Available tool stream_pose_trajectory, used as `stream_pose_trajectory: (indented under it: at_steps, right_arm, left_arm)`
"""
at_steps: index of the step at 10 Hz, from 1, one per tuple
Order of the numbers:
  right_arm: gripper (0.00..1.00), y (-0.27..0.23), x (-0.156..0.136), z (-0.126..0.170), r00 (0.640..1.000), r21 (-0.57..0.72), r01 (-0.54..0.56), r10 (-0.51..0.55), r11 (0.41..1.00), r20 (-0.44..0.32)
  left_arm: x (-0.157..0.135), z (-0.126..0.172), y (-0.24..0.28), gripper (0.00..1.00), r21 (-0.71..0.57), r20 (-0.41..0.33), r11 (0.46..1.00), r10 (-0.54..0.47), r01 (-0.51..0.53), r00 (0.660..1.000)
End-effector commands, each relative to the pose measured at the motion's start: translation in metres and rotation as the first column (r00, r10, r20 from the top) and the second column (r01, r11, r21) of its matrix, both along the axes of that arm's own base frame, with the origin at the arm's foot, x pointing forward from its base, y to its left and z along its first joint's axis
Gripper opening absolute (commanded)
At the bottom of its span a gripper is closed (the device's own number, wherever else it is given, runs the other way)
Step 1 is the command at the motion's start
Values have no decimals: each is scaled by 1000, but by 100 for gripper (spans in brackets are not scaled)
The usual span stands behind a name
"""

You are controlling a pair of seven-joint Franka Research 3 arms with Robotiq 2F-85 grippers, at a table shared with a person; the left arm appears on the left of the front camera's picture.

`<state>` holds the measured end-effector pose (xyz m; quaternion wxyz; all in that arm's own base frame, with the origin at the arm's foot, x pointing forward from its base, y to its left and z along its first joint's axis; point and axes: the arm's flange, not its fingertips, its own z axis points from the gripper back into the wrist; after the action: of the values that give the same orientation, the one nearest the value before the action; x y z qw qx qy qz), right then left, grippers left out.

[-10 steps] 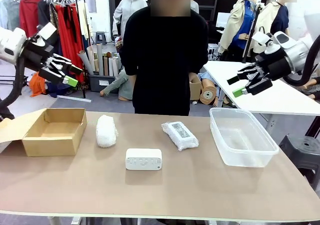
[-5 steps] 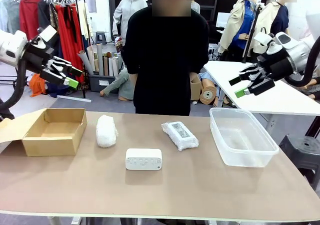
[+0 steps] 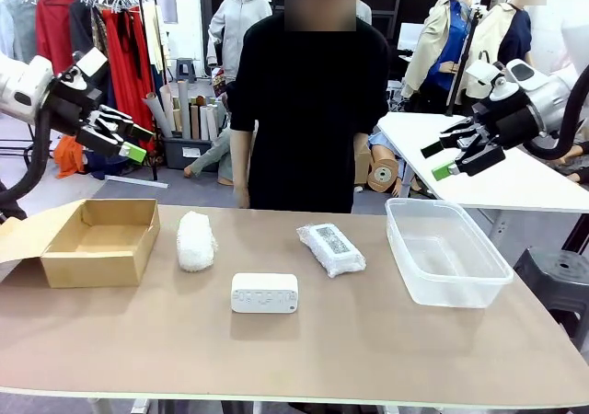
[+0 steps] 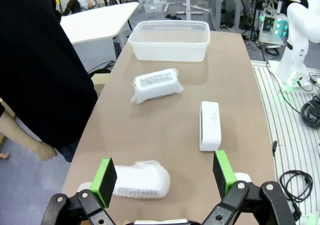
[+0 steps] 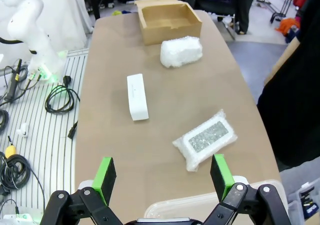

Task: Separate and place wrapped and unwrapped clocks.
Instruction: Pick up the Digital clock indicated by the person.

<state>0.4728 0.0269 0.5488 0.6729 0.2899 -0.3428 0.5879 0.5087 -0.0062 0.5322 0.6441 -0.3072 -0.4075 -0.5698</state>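
Above the surface, left claw and right claw are held wide, empty; sorting is judged unstarted, the bare clock awaiting descent.

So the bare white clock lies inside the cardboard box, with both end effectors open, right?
No: the front view shows the bare white clock on the table, outside the cardboard box. The left end effector and right end effector are open.

A: Anything between the 2 parted fingers of the left gripper?
B: Air only. The bubble-wrap bundle and white clock lie well beyond the fingertips, with bare table between them.
A: The right gripper?
B: Same, with the plastic tub below its fingers.
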Motion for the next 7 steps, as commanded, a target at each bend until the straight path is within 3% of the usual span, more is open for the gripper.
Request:
stream_pose_trajectory:
  at_steps: [1,2,7]
  right_arm:
    - [100,0,3,1,999,2,18,-18,1000,45]
    - [100,0,0,0,1000,0,0,0,1000,0]
    - [100,0,0,0,1000,0,0,0,1000,0]
  left_arm:
    - [0,0,0,100,-1,1,1000,-4,4,1000]
    - [0,0,0,100,-1,1,1000,-4,4,1000]
    - [0,0,0,100,-1,1,1000,-4,4,1000]
